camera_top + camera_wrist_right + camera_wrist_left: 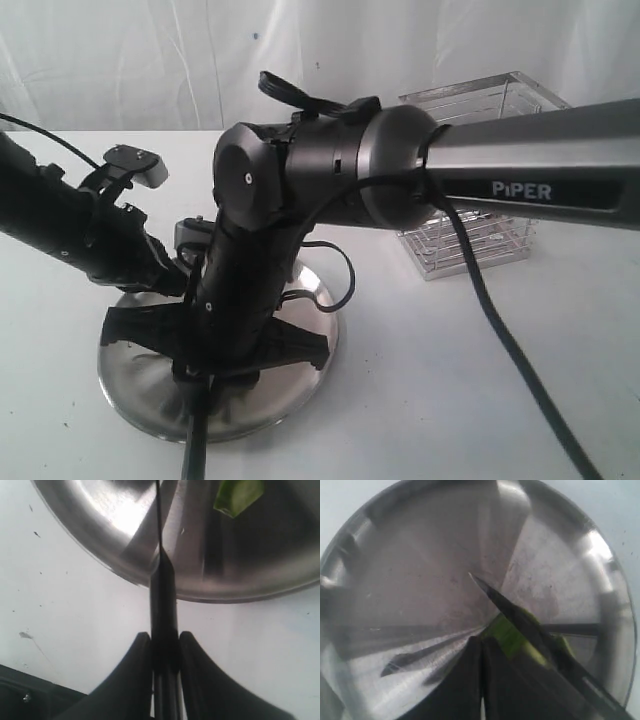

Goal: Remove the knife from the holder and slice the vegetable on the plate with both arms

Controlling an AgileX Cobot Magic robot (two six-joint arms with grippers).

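The steel plate (140,392) lies at the front left of the white table. In the left wrist view the green chili (512,637) rests on the plate (420,555), and the black knife blade (500,602) crosses over it, tip toward the plate's middle. My left gripper (481,639) is shut, its tips empty above the chili. My right gripper (164,636) is shut on the knife handle (163,600) just outside the plate rim (260,587). A cut green chili end (237,495) shows beyond. The black arm (520,170) links over the plate hide both grippers in the exterior view.
The chrome wire holder (470,245) stands at the back right, partly behind the PIPER arm. A black cable (500,340) hangs from that arm across the table. The left arm (80,230) reaches in from the left edge. A white curtain closes the back.
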